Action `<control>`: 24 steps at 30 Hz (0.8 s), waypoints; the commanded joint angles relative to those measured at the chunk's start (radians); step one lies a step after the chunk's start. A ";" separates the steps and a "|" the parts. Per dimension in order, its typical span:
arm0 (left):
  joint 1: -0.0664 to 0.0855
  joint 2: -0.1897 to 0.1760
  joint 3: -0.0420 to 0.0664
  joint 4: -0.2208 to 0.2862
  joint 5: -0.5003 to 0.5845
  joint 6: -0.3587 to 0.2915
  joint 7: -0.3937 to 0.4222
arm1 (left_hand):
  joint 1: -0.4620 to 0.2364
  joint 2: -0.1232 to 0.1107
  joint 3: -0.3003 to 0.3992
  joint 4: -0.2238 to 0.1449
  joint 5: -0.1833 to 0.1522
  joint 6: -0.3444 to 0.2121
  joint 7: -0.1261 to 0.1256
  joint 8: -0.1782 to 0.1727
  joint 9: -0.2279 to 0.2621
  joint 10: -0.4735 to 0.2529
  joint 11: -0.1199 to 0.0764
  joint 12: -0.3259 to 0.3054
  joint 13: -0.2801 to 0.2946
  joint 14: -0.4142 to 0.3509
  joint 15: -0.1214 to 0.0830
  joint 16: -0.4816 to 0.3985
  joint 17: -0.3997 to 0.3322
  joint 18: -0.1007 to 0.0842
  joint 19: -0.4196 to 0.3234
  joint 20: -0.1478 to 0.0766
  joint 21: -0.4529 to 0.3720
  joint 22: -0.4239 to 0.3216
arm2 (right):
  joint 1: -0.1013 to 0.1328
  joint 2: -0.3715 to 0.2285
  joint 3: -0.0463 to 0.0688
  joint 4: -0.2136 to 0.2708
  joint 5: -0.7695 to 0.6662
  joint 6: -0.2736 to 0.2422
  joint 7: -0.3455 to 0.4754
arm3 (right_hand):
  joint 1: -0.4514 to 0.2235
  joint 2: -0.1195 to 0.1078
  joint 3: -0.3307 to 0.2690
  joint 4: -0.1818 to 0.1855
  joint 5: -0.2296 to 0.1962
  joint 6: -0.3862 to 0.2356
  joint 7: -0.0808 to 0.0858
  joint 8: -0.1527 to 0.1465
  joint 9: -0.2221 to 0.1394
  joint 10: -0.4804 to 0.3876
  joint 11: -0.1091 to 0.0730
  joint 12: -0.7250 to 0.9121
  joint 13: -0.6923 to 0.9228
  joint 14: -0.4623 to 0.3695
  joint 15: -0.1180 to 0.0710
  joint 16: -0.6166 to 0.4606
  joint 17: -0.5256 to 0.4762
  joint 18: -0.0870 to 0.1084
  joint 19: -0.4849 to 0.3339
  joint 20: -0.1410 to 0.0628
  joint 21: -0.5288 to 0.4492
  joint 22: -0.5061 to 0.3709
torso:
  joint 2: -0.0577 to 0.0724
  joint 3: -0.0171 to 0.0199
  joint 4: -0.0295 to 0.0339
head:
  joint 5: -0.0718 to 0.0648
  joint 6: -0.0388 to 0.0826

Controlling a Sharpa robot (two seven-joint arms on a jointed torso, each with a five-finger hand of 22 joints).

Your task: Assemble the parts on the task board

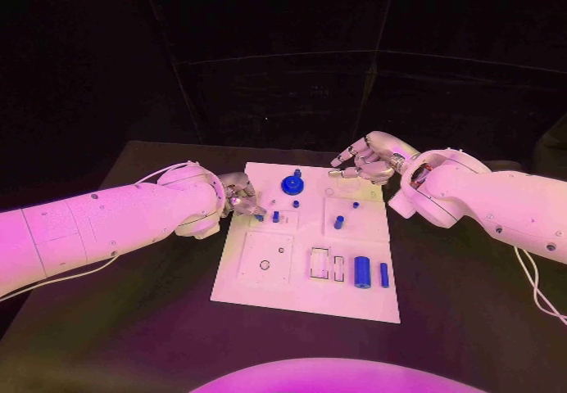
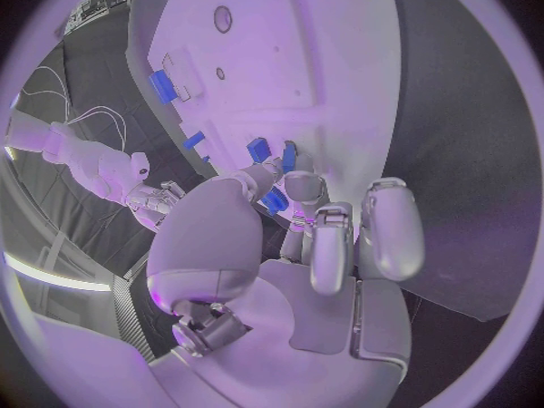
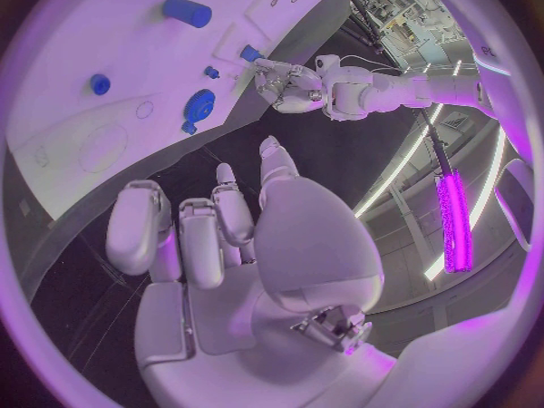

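- head view: the left arm [image 1: 106, 221] reached in across the table [image 1: 142, 327], and the left hand [image 1: 242, 199] hovered at the left edge of the task board [image 1: 296, 291], fingertips down above a small blue part [image 1: 275, 216]. whether it gripped that part could not be told here.
- head view: the right arm [image 1: 496, 201] bent inward, and the right hand [image 1: 369, 160] hovered just off the board's far right corner, fingers curled, holding nothing visible.
- head view: a round blue part [image 1: 293, 184] stood near the far edge; two blue cylinders [image 1: 363, 268] lay near the near right corner.
- left wrist view: the left hand [image 2: 306, 236] had its fingertips [image 2: 297, 183] just above small blue parts [image 2: 259, 149] on the board; a grasp could not be confirmed.
- right wrist view: the right hand [image 3: 227, 236] was off the board's edge, fingers drawn loosely together on nothing; the round blue part [image 3: 199, 105] lay on the board beyond.
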 commanded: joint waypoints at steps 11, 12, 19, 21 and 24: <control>-0.004 0.007 0.000 -0.008 -0.051 0.004 -0.005 | 0.013 0.021 0.067 -0.060 0.003 0.005 -0.001 0.004 0.001 0.008 -0.001 0.004 -0.001 0.104 -0.008 0.003 0.263 0.004 0.005 0.001 0.004 0.001 | 0.002 0.001 0.001 -0.001 -0.001 0.003 0.007 | 0.002 0.005 -0.005 -0.002 0.004 0.001 -0.008 0.003 0.001 -0.005 0.000 -0.004 -0.001 0.058 0.000 -0.004 0.044 0.014 -0.010 0.000 -0.003 -0.001 | 0.000 0.0000 -0.0010 | -0.001 0.000; -0.005 0.007 0.000 -0.008 -0.052 0.008 -0.005 | 0.012 0.021 0.068 -0.061 0.002 0.005 0.000 0.004 0.001 0.008 -0.001 0.004 -0.002 0.104 -0.008 0.003 0.263 0.004 0.006 0.000 0.004 0.001 | 0.002 0.000 0.001 -0.001 -0.001 0.003 0.007 | 0.002 0.005 -0.005 -0.002 0.004 0.001 -0.008 0.003 0.001 -0.005 0.000 -0.004 -0.001 0.058 0.000 -0.004 0.044 0.014 -0.010 0.000 -0.003 -0.001 | 0.000 -0.0001 -0.0010 | -0.001 0.000; -0.005 0.007 0.001 -0.004 -0.055 0.043 -0.008 | 0.012 0.021 0.068 -0.061 0.001 0.005 0.000 0.004 0.001 0.008 -0.001 0.004 -0.001 0.104 -0.008 0.003 0.263 0.004 0.006 0.000 0.003 0.000 | 0.002 0.000 0.001 -0.001 -0.001 0.004 0.008 | 0.002 0.005 -0.005 -0.002 0.004 0.001 -0.008 0.003 0.001 -0.005 0.000 -0.004 -0.001 0.058 0.000 -0.004 0.044 0.014 -0.010 0.000 -0.003 -0.001 | 0.000 0.0000 -0.0009 | -0.002 0.000; -0.005 0.007 0.001 -0.003 -0.055 0.051 -0.009 | 0.011 0.020 0.067 -0.062 0.000 0.004 0.000 0.004 0.001 0.009 0.000 0.005 0.000 0.104 -0.008 0.003 0.263 0.004 0.006 0.000 0.003 0.000 | 0.002 0.000 0.001 -0.001 -0.001 0.004 0.008 | 0.002 0.005 -0.005 -0.002 0.004 0.001 -0.008 0.003 0.001 -0.005 0.000 -0.004 -0.001 0.058 0.000 -0.004 0.044 0.014 -0.010 0.000 -0.003 -0.001 | 0.000 -0.0001 -0.0010 | -0.001 0.000; -0.005 0.006 0.001 0.000 -0.055 0.061 -0.010 | 0.011 0.018 0.067 -0.063 0.000 0.004 0.000 0.004 0.001 0.010 0.000 0.006 0.002 0.104 -0.008 0.003 0.263 0.004 0.006 0.000 0.004 0.001 | 0.002 0.000 0.000 -0.001 -0.001 0.005 0.008 | 0.002 0.005 -0.005 -0.002 0.004 0.001 -0.008 0.003 0.001 -0.005 0.000 -0.004 -0.001 0.058 0.000 -0.004 0.044 0.014 -0.010 0.000 -0.003 -0.001 | 0.000 -0.0001 -0.0008 | -0.001 -0.001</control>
